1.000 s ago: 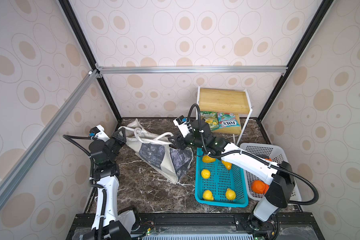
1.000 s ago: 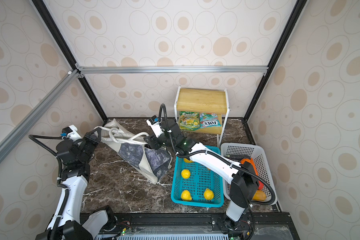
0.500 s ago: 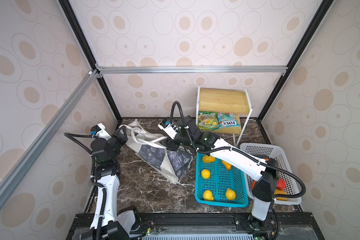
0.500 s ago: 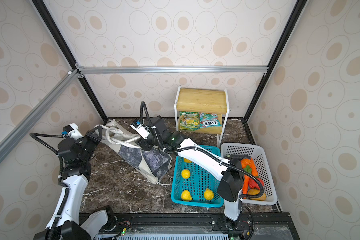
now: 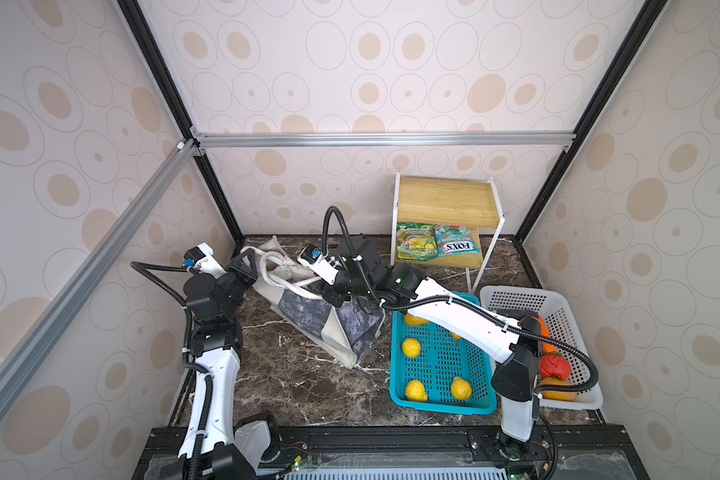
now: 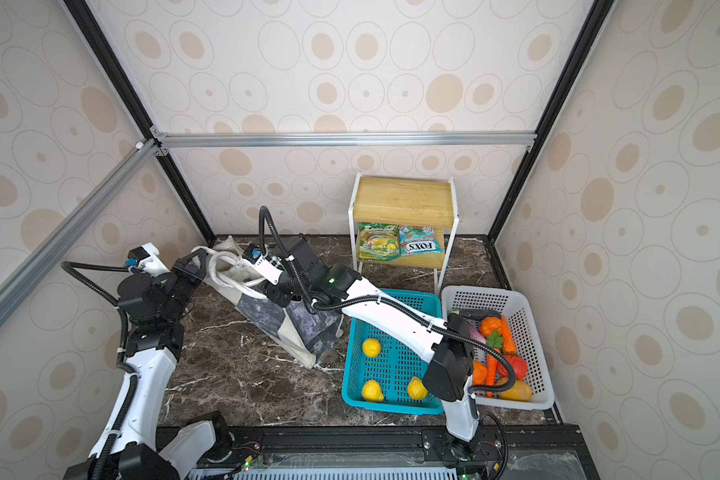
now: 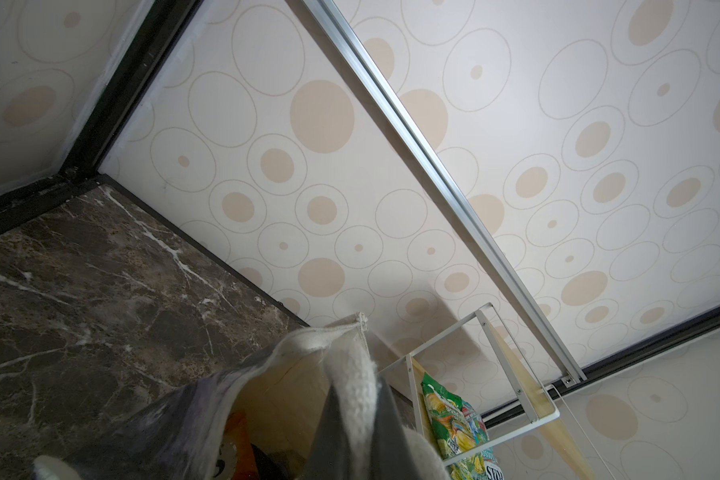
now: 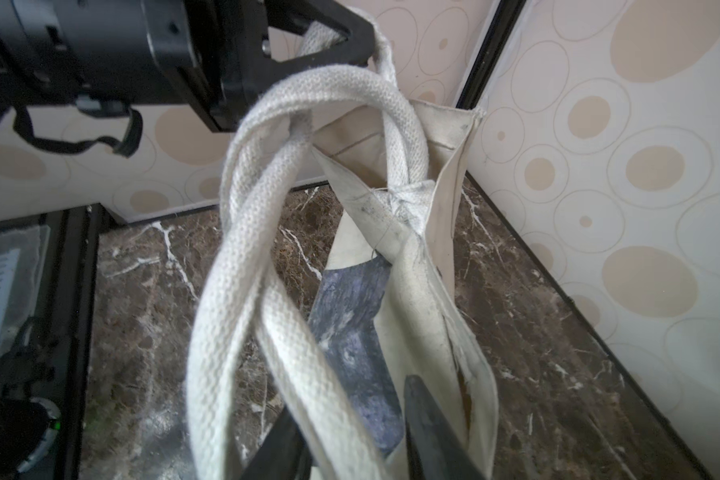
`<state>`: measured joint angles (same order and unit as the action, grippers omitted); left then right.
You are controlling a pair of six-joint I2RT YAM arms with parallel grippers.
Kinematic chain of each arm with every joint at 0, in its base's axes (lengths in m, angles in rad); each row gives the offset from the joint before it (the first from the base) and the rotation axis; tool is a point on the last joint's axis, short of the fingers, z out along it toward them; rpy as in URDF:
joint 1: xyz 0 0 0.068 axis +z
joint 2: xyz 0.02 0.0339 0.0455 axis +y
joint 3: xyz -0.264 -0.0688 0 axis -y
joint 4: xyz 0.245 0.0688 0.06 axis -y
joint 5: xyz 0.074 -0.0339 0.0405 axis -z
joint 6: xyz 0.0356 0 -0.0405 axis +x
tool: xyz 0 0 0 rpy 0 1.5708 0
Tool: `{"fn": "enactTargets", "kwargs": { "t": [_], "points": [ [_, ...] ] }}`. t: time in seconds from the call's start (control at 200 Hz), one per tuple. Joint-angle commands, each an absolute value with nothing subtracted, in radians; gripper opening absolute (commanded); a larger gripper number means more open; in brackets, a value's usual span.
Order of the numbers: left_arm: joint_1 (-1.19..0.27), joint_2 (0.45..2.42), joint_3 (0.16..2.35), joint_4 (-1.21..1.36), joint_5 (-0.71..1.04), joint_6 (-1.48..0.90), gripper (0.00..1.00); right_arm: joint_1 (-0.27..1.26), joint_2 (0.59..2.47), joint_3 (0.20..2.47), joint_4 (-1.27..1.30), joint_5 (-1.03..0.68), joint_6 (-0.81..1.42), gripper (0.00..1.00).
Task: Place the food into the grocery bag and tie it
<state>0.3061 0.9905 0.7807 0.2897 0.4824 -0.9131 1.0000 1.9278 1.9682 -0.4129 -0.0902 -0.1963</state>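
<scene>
The grocery bag [image 5: 329, 320] [image 6: 292, 324] is held upright over the marble floor, its white handles [image 8: 242, 266] twisted around each other. My left gripper [image 5: 248, 266] [image 7: 352, 415] is shut on one handle, held up near the back-left corner. My right gripper [image 5: 329, 291] [image 8: 350, 432] sits over the bag's mouth. Its jaws stand apart on either side of the other handle, with a sliver of gap. An orange item [image 7: 238, 440] shows inside the bag. Two candy packets [image 5: 435, 245] lie on the shelf. Toy produce [image 6: 495, 349] fills the white basket.
A teal basket [image 5: 441, 405] with several yellow fruits [image 5: 411, 347] sits right of the bag. The white basket [image 5: 574, 316] stands beyond it by the right wall. The small wooden shelf [image 5: 445, 199] stands at the back. The right arm spans the teal basket.
My right gripper has moved left along the bag to the handles, and its jaws have narrowed around one handle. The left gripper still holds its handle, shifted only slightly.
</scene>
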Motion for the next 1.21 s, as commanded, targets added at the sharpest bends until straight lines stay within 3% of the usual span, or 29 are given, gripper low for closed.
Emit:
{"fn": "enactTargets", "kwargs": {
  "t": [0.0,0.05,0.11,0.355,0.53,0.71,0.92,1.2],
  "points": [
    [0.305,1.0,0.876,0.225,0.411,-0.842,0.0,1.009,1.889,1.932,-0.325,-0.069,-0.152,0.15],
    [0.319,1.005,0.914,0.187,0.379,-0.818,0.0,1.009,1.871,1.901,-0.266,-0.013,-0.101,0.04],
    [0.337,1.002,0.956,0.149,0.335,-0.796,0.0,1.005,1.864,1.896,-0.229,0.065,-0.034,0.0],
    [0.483,1.038,1.035,0.136,0.353,-0.852,0.0,0.93,1.809,1.862,-0.243,0.331,0.297,0.0],
    [0.546,1.034,0.995,0.162,0.344,-0.88,0.0,0.786,1.686,1.622,-0.202,0.375,0.606,0.0],
    [0.593,1.028,0.948,0.201,0.349,-0.914,0.0,0.648,1.592,1.332,-0.015,0.268,0.858,0.0],
    [0.611,1.039,0.88,0.254,0.369,-0.943,0.0,0.616,1.608,1.29,0.038,0.21,0.914,0.0],
    [0.65,1.057,0.798,0.323,0.364,-0.961,0.0,0.615,1.6,1.316,0.0,0.268,0.88,0.0]
  ]
}}
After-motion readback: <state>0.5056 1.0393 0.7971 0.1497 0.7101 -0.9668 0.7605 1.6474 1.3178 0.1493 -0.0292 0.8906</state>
